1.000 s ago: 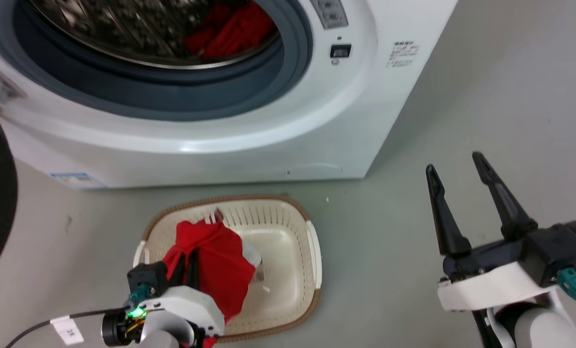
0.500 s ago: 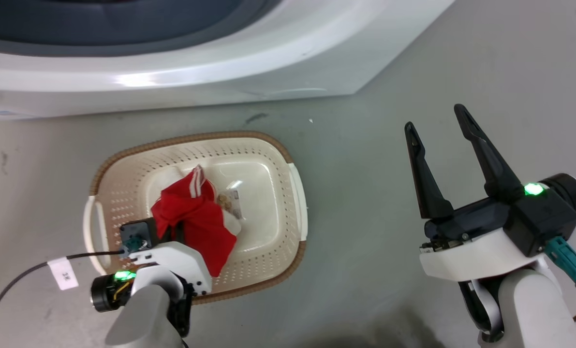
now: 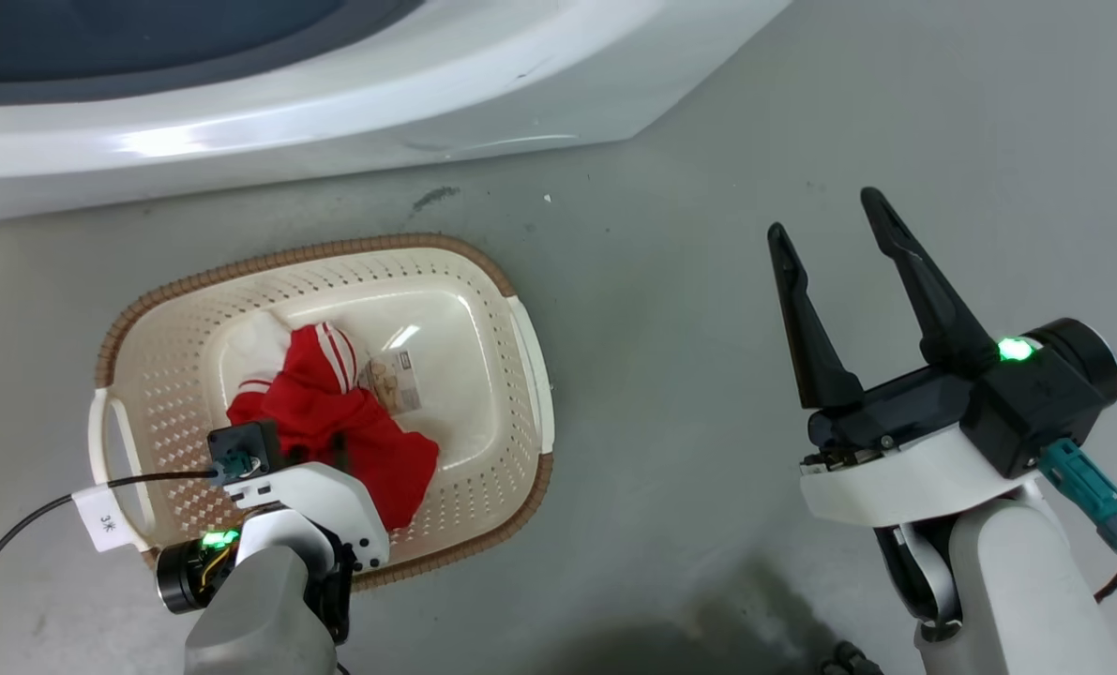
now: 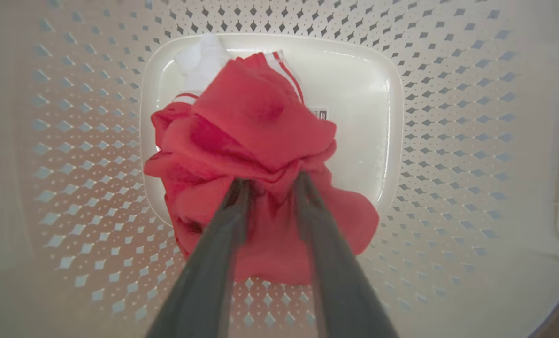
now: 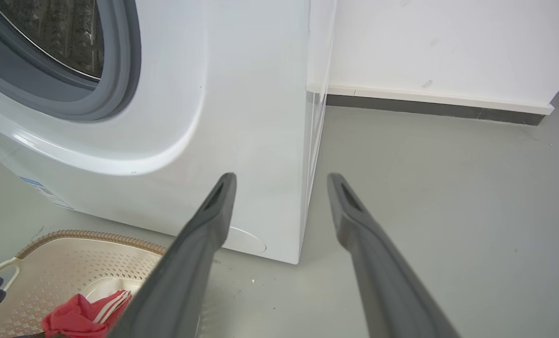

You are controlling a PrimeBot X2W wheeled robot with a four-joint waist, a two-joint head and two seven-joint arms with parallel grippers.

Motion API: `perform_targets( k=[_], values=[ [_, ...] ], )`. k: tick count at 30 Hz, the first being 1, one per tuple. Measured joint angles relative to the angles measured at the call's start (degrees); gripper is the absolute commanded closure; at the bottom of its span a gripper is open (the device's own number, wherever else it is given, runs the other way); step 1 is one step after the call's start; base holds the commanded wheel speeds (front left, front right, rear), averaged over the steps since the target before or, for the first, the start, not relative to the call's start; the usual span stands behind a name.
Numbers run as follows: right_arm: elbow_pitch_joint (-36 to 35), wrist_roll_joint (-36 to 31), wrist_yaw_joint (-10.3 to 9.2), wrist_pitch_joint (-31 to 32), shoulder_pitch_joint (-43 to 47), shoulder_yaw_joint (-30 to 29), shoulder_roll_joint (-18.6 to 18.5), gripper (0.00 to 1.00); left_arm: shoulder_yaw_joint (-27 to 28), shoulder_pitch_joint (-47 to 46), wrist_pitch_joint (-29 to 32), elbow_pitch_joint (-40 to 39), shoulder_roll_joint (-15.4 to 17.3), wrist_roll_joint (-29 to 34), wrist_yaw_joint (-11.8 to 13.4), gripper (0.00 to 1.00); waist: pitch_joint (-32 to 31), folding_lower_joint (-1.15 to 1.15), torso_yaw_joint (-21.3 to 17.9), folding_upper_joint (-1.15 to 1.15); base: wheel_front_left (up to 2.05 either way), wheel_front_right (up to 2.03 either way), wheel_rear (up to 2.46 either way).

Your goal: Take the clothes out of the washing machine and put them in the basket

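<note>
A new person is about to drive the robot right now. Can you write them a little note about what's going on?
Left gripper: jaws opening to release the red garment, lowered inside the basket.
Right gripper: jaws open, empty, over the floor beside the basket.
The basket sits on the floor in front of the washing machine.
Done: this garment is down in the basket, being let go now.
Left: finish opening the left jaws, lift out, then check the drum. I saw more red clothes inside earlier.
</note>
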Motion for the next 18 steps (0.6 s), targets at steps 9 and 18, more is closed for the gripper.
perform_targets(
  k=[9,18],
  values=[
    [1.91,-0.60,0.00,-0.20,2.38,-1.88,0.01,0.00,1.03,4.82,-0.01,-0.68,-1.31,-1.25,-1.79,0.00,-8.07,0.00,1.89,0.00,0.00,0.00,0.00],
    [0.77,-0.56,0.00,1.93,8.48,-5.82,0.00,0.00,2.75,14.44,0.00,-11.59,-2.00,-0.85,-2.53,0.00,-19.22,-0.01,5.00,0.00,0.00,0.00,0.00]
  ],
)
